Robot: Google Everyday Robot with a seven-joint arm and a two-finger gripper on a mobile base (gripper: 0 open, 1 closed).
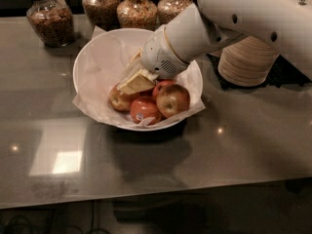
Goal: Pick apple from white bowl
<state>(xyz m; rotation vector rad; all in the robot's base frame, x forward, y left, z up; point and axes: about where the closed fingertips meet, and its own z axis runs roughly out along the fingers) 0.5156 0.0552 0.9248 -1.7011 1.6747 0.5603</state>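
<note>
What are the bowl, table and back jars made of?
Bowl: smooth white, perhaps ceramic or plastic; crinkled paper lines it. Table: glossy grey, maybe polished stone; it mirrors lights. Jars: clear glass, contents show through. The gripper sits in the bowl, over the apples.

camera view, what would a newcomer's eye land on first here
The big white robot arm stretched in from the upper right, with its gripper down inside the white bowl at centre. Next, the largest apple, among the fruit heaped in that bowl, just right of the gripper. Behind stand jars of grain.
</note>
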